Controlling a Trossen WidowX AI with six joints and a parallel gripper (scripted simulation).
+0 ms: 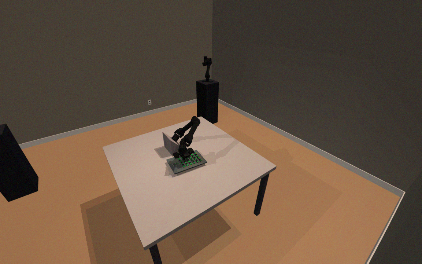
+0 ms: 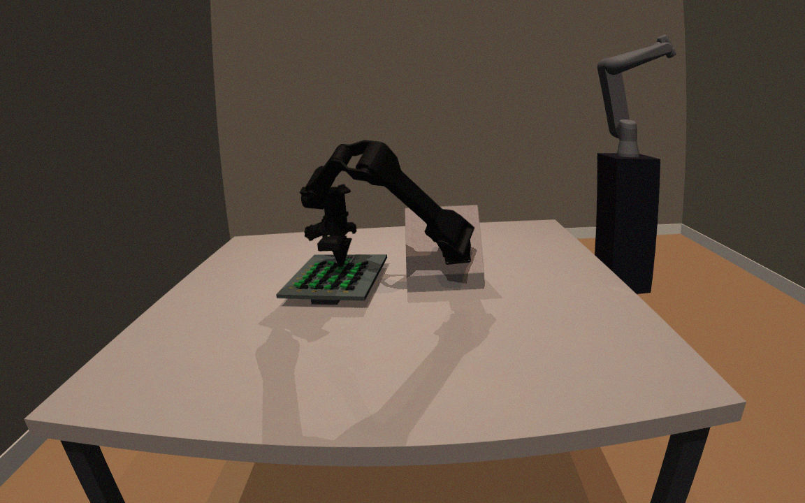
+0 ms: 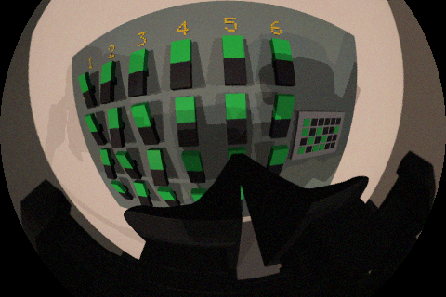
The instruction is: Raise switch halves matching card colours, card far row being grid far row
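The grey panel (image 1: 174, 169) (image 2: 372, 275) (image 3: 325, 65) bears several rows of green and black rocker switches in columns numbered 1 to 6. The small card (image 3: 321, 134) is on its right side; its far row shows green only in the leftmost square. My gripper (image 1: 183, 157) (image 2: 341, 263) (image 3: 237, 159) is shut and empty, pointing down low over the panel. In the wrist view its tips cover the dark half of the column 5 switch (image 3: 237, 150) in the third row from the far side. Contact cannot be told. The fingers hide most of the nearest row's right part.
The panel stands on a pale table (image 1: 186, 200) (image 2: 518, 375). A light slanted block (image 1: 169, 142) (image 2: 444, 281) stands by the arm's base. Two dark pedestals with other arms stand beyond the table. Shadows of the arm fall across panel and table.
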